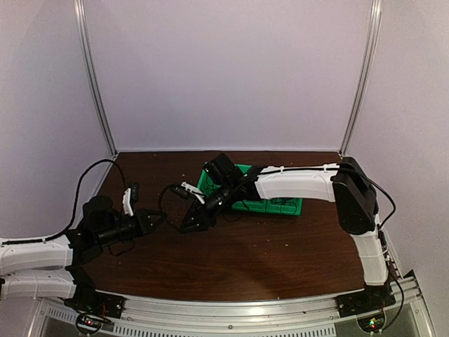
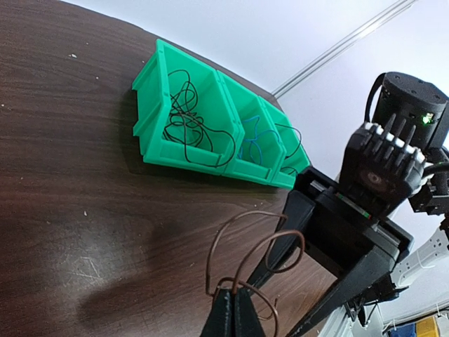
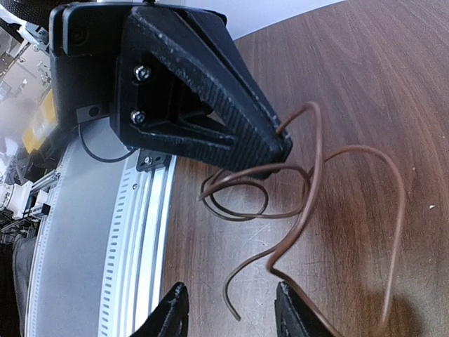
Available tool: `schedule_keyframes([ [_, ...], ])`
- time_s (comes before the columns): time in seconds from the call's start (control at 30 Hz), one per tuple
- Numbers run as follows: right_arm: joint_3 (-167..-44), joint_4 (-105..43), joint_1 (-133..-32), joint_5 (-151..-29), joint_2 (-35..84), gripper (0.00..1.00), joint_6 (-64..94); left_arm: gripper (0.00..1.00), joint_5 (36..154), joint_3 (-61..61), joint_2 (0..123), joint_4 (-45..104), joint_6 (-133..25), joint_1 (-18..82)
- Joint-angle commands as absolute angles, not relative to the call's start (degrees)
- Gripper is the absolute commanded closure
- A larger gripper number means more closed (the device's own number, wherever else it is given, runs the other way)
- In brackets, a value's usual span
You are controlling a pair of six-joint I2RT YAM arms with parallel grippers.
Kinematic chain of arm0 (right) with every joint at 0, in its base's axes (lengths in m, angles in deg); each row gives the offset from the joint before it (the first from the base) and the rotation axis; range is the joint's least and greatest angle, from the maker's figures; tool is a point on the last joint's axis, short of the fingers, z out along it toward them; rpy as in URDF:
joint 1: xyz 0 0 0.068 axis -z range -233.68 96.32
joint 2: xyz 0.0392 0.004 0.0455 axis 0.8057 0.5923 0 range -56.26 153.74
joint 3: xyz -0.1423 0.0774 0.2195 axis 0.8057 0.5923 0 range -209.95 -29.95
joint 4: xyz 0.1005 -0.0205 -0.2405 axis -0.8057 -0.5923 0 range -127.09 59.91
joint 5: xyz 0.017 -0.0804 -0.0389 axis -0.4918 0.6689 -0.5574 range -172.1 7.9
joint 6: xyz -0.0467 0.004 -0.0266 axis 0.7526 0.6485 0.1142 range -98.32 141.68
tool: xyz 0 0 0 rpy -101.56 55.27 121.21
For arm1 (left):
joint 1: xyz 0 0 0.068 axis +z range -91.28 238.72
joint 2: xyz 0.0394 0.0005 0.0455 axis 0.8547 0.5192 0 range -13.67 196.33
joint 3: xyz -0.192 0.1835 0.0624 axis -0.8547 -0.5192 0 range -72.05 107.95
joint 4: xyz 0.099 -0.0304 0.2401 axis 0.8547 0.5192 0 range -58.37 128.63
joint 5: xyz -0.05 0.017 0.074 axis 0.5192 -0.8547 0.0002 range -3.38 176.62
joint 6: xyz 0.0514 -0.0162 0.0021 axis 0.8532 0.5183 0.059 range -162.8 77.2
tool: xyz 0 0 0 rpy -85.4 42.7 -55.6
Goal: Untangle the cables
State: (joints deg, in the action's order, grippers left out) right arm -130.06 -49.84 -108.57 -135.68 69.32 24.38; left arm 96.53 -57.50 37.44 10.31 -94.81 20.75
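Observation:
A thin brown wire [image 2: 261,242] curls in loops above the dark wood table [image 2: 84,210]. My left gripper [image 2: 235,293] is shut on it and holds it up. In the right wrist view the same wire [image 3: 309,175] hangs from the left gripper's black fingers [image 3: 210,105], and its free end dangles between the fingers of my open right gripper [image 3: 231,312]. In the top view the left gripper [image 1: 160,219] and right gripper [image 1: 189,225] nearly meet at mid-table. Black cables [image 2: 186,119] and a blue cable [image 2: 254,137] lie in green bins.
A row of three green bins [image 1: 270,203] stands behind the grippers, towards the back of the table; it also shows in the left wrist view [image 2: 151,84]. A metal rail [image 3: 133,232] runs along the table's near edge. White walls enclose the table.

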Motion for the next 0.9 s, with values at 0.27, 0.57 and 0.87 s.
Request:
schedule_keyframes([
  [0.27, -132.45, -46.35, -108.96, -136.54, 71.36, 0.96, 19.53, 1.00, 97.80, -57.68, 37.70, 6.52, -94.95, 21.02],
  [0.57, -128.67, -45.85, -107.58, -135.60, 68.55, 1.00, 20.90, 0.54, 95.14, -60.75, 29.04, 19.16, -91.60, 21.02],
  [0.87, -124.65, -45.56, -106.20, -134.89, 69.42, 1.00, 23.04, 0.47, 95.68, -68.26, 22.58, 22.78, -92.52, 21.02],
])
